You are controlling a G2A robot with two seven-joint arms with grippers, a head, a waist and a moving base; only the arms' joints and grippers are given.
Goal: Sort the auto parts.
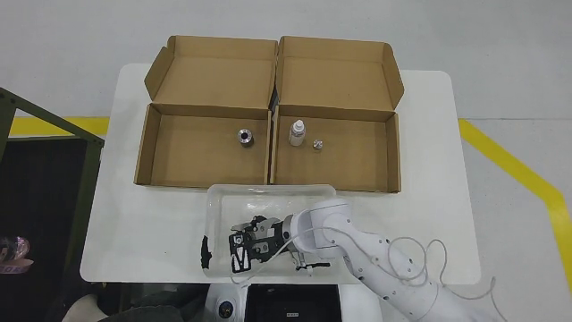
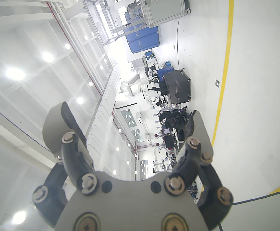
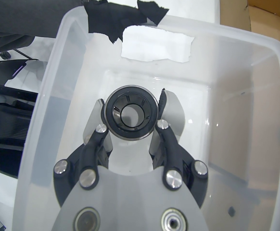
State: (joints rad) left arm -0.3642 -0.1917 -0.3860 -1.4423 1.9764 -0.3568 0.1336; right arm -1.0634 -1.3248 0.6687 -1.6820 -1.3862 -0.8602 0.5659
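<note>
On white table [image 1: 429,219], at near edge, clear plastic bin [image 1: 268,189] with right gripper [image 3: 131,99] inside, closing on black ring bearing [image 3: 131,133]; behind it, open cardboard left box [image 1: 201,150] beside right box [image 1: 357,152]; left gripper [image 2: 130,110] spread wide toward hall ceiling [image 2: 22,49].

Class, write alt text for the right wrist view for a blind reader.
The right gripper is closing on a round black-and-metal bearing ring inside a clear plastic bin. Its rim carries torn black tape, and a brown cardboard box stands beside it.
</note>
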